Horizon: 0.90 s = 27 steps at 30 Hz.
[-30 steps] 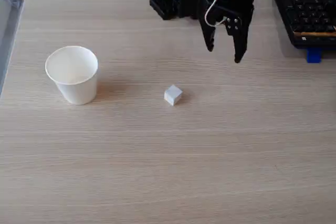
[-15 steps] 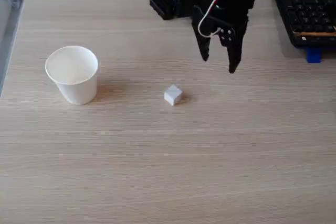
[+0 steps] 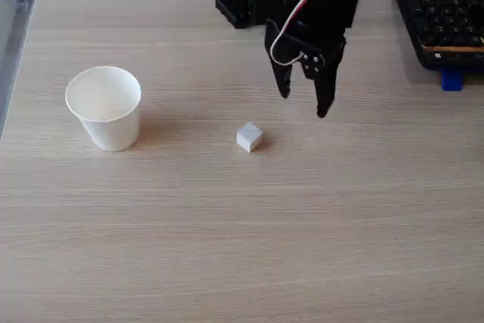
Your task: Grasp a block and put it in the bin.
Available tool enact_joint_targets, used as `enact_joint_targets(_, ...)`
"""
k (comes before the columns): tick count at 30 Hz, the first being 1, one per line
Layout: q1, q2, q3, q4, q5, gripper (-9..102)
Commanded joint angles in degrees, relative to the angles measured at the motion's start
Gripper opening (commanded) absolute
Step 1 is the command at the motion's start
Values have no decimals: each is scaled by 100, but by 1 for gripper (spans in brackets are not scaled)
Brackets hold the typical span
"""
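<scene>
From the fixed view, the black gripper (image 3: pixel 302 107) hangs above the wooden table (image 3: pixel 242 247), jaws spread apart and gripping nothing, up and to the right of the small white cube (image 3: pixel 249 138). The cube sits alone on the tabletop, well apart from the white paper cup (image 3: pixel 104 107) standing upright at the left. A keyboard (image 3: pixel 442 24) lies at the far right. The smart play: centre those fingers over the cube, straddle two flat faces, descend squarely, then close.
</scene>
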<state>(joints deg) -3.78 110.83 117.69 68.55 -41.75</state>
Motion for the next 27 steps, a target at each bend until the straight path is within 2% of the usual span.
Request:
enact_joint_targets(1,141,-18,-229,-53,-62,29)
enact_joint_targets(27,598,-316,105,-396,18,29)
